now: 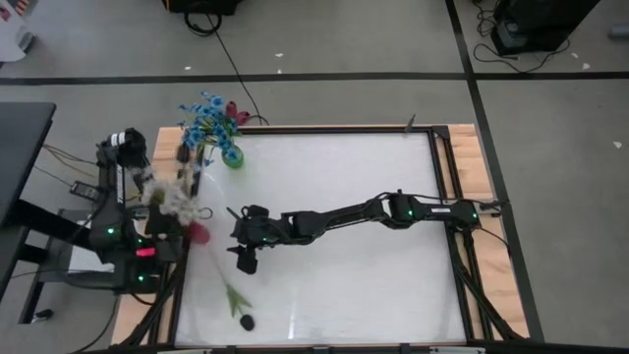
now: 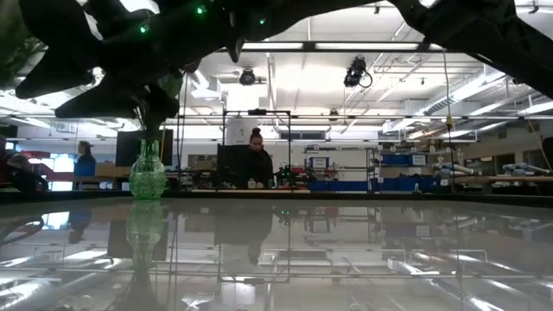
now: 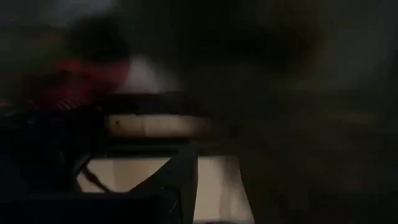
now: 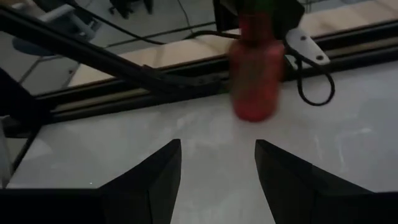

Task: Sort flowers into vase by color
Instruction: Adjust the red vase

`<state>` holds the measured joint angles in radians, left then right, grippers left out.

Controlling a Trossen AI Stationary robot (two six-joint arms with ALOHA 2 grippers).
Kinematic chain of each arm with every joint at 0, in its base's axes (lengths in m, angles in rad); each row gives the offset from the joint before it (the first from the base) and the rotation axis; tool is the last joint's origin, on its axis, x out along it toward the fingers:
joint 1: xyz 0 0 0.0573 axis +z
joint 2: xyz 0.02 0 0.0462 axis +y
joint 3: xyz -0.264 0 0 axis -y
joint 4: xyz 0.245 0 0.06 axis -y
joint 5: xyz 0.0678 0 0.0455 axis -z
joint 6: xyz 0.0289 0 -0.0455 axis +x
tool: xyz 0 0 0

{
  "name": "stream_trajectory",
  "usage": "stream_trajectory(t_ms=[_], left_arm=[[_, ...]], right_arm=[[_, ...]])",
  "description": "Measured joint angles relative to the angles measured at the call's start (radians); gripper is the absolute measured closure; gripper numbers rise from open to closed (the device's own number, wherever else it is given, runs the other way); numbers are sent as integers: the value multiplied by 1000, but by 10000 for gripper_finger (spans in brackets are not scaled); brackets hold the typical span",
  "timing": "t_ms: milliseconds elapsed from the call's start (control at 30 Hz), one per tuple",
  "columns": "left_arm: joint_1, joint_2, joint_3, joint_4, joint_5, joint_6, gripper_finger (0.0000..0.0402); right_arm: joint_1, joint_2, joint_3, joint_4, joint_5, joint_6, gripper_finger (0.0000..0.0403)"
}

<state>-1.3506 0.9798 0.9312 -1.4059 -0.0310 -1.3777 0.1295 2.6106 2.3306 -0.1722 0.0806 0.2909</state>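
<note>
While the right claw (image 1: pixel 244 258) hovers spread and empty mid-desk facing a red vase (image 4: pixel 256 71), the last flower (image 1: pixel 228 287) lies near; the left claw's state is unclear.

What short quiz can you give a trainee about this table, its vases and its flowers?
1. True or false: the blue flowers stand in the green vase.
2. What stands ahead of the open right pincer in its own wrist view? A) a red vase B) a cup C) a book
3. Fill in: the flower with the dark head lies flat on the ____.
Key: 1 true; 2 A; 3 table.
</note>
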Motion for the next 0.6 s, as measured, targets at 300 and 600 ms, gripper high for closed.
stream_trajectory(t_ms=[300,600], left_arm=[[0,1,-36,68,-28,-74,281],[-11,1,-8,107,-18,-123,281]], right_arm=[[-10,2,0,3,5,-38,190],[-52,23,0,255,47,-149,189]])
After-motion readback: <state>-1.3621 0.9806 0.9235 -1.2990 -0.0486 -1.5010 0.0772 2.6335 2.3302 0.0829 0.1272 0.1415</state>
